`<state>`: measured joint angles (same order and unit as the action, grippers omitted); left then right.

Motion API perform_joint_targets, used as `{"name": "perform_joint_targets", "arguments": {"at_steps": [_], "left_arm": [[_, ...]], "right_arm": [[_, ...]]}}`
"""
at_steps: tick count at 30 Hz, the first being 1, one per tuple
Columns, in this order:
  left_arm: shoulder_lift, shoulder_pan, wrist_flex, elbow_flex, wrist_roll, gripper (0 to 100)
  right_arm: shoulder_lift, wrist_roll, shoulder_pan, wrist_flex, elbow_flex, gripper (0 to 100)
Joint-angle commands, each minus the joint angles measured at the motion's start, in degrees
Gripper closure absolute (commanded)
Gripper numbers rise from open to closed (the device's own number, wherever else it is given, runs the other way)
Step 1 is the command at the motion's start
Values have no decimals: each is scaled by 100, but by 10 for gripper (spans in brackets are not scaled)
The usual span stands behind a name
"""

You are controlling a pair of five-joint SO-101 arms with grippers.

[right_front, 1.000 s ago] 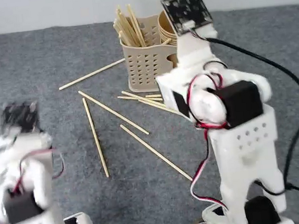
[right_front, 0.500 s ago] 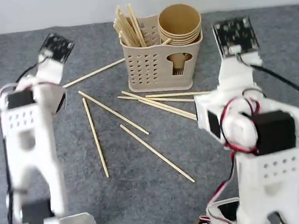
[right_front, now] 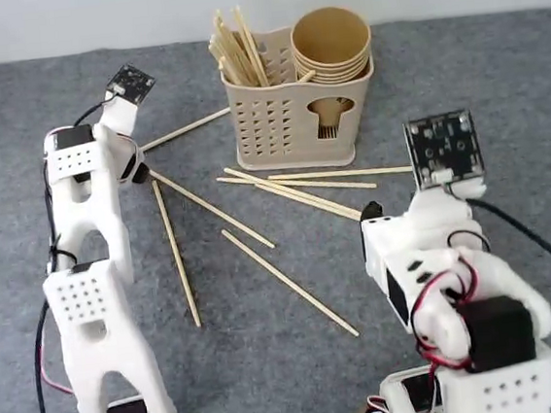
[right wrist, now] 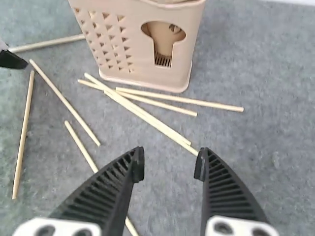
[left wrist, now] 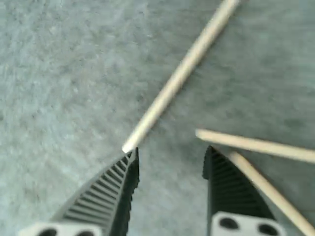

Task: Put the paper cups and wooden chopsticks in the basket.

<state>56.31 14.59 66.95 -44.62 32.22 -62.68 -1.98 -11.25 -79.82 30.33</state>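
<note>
Chopsticks (right_front: pixel 207 208) lie at the basket's (right_front: pixel 286 118) seven o'clock; I see left gripper (left wrist: pixel 170 157) and right gripper (right wrist: pixel 168 164) parted, holding nothing.

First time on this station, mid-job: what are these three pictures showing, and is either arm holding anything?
Two small white robot arms stand side by side at a grey table. The high view looks down on both; the other two come from a camera on each wrist, looking past its black fingers. The left gripper is open beside chopstick ends; the right gripper is open too. Neither holds anything. The basket holds stacked paper cups and some chopsticks; loose chopsticks lie on the table.
</note>
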Motion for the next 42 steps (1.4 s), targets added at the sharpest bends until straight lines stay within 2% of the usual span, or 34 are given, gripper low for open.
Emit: {"name": "perform_joint_targets", "arguments": {"at_steps": [1,6,10,15,19,25,33,42], "left_arm": [[774,44,308,-1868,35,791],[1846,-9,1037,-3908,26,791],[2462,-53,1178,-4796,26,791],[2752,-62,1187,-4901,26,795],[2778,-79,1345,-4901,62,853],[2778,-264,2259,-4664,791,889],[2725,-369,3305,-4690,1547,987],[2400,-185,3358,-5130,1433,987]], "right_arm": [[-347,26,57,321,229,812],[-277,26,57,321,281,812],[-171,26,75,312,281,812],[-171,26,75,295,281,812],[-180,26,75,277,281,812],[-215,9,75,268,281,812],[-215,-211,75,268,281,812],[-224,-211,84,268,281,812]]}}
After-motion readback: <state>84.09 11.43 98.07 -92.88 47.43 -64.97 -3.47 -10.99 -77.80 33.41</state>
